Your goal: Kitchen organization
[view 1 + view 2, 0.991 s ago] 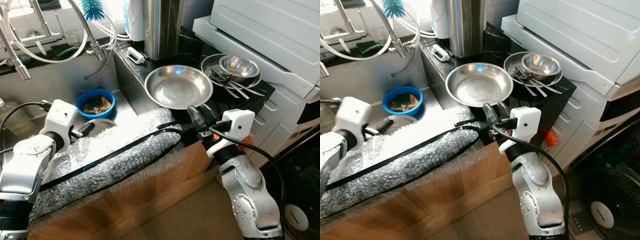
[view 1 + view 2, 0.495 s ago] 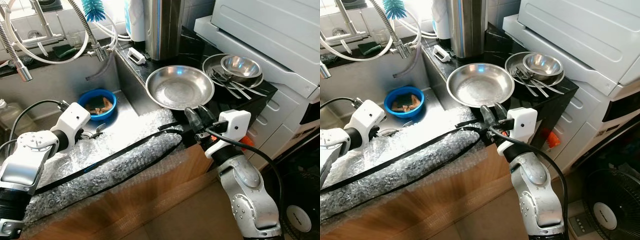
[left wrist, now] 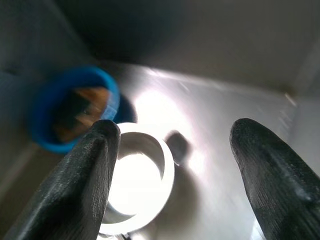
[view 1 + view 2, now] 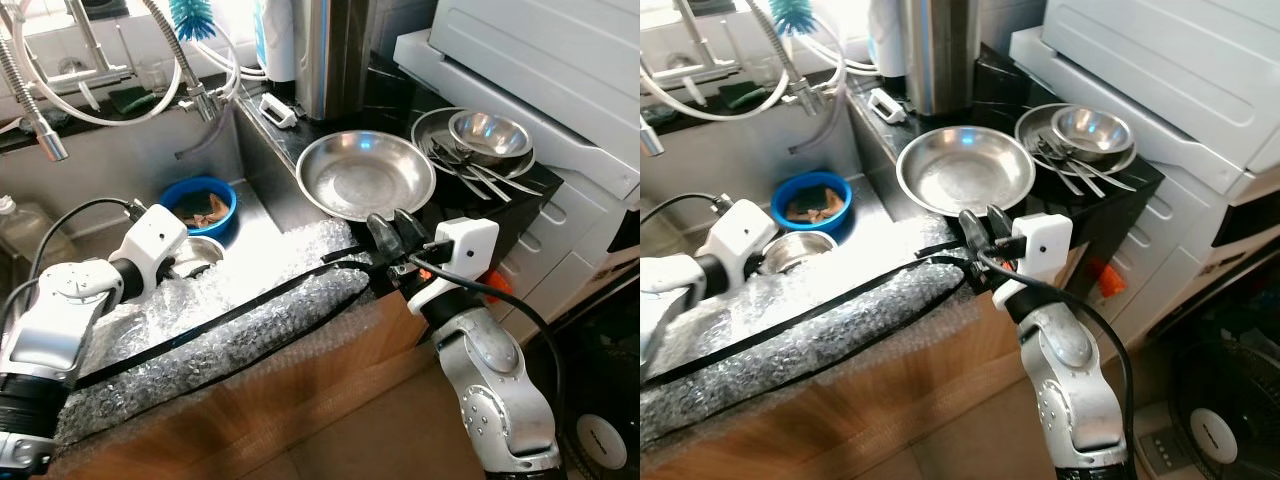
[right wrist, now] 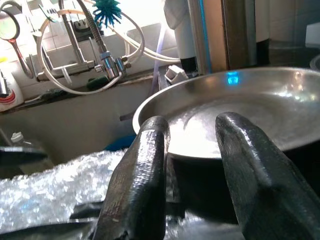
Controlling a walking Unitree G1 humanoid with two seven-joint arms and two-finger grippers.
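Left end effector hangs wide open down in the sink, right over a small steel bowl beside the blue bowl; right end effector, fingers slightly parted, sits at the bench edge just before the steel pan

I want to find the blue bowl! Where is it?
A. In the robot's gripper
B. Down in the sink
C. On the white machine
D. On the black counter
B: the blue bowl sits down in the sink, beside a small steel bowl.
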